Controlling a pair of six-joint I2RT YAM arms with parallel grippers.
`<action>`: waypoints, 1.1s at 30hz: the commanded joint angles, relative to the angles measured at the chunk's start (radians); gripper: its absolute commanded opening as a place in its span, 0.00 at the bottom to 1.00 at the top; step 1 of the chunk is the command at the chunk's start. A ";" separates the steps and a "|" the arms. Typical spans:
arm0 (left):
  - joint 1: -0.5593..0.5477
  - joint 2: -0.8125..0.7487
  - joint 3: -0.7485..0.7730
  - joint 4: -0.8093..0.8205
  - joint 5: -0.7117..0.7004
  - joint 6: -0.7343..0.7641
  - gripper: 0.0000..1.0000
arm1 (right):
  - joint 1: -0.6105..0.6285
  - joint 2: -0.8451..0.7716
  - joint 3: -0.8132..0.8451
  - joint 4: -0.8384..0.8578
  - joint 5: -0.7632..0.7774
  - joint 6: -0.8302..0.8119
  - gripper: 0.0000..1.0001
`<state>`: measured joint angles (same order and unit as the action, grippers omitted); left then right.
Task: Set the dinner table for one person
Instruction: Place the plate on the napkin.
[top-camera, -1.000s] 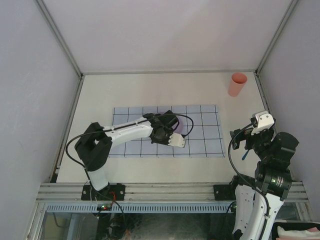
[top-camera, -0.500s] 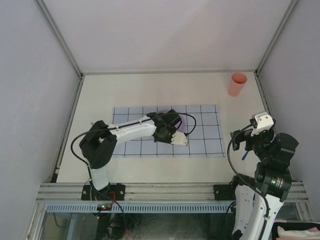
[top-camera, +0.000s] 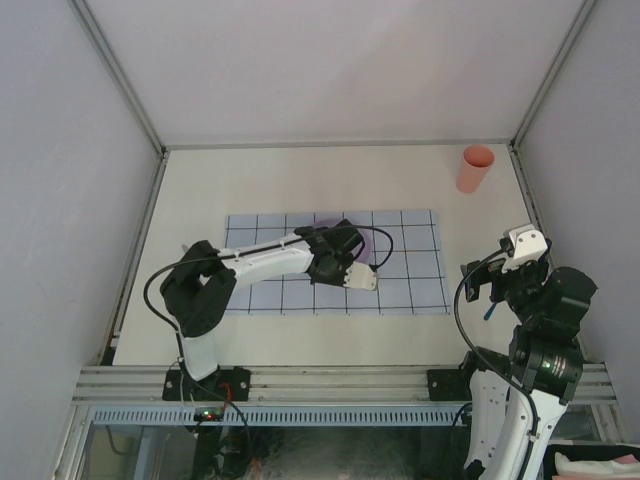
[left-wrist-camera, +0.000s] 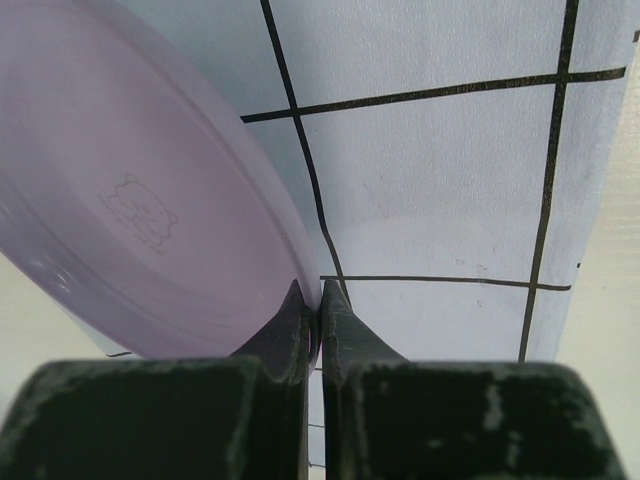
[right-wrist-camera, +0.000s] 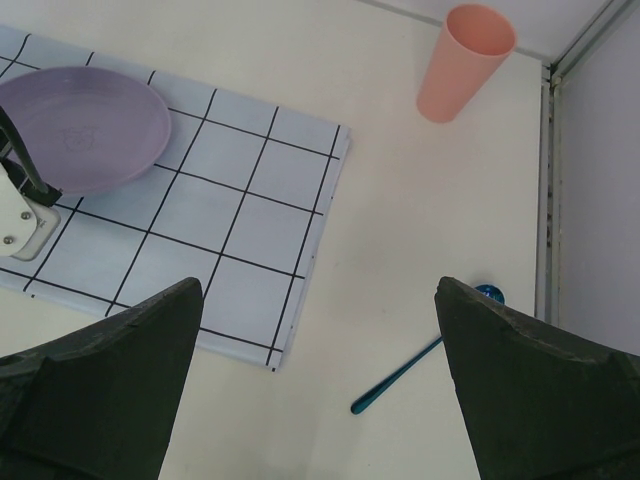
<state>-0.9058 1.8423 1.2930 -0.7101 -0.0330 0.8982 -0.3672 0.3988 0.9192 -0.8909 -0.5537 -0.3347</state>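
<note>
The dinner table (top-camera: 250, 180) is a broad, plain, matte off-white top edged with aluminium rails, lying beneath both pincers; the left arm folds at the elbow and stretches low across a pale gridded cloth (left-wrist-camera: 430, 180); the left gripper (left-wrist-camera: 312, 305) has its jaws pinched almost together on the rim of a lilac plate (left-wrist-camera: 130, 200), which spreads away to its left over the cloth; the right gripper (right-wrist-camera: 318, 290) hangs high above the table, jaws spread wide, gripping nothing; a salmon cup (right-wrist-camera: 465, 60) stands ahead of it to the right; a blue spoon (right-wrist-camera: 420, 365) lies close under its right finger.
</note>
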 joint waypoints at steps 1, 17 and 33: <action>-0.002 -0.007 -0.040 0.037 -0.010 -0.040 0.00 | -0.007 -0.009 0.022 0.016 0.004 -0.007 1.00; 0.051 -0.055 -0.084 0.061 -0.041 -0.109 0.00 | -0.007 -0.006 0.008 0.038 -0.021 0.007 1.00; 0.036 -0.047 -0.076 0.016 -0.015 -0.141 0.00 | -0.006 -0.007 0.002 0.049 -0.032 0.013 1.00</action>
<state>-0.8619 1.8271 1.2266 -0.6319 -0.0765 0.8089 -0.3672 0.3954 0.9192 -0.8864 -0.5636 -0.3336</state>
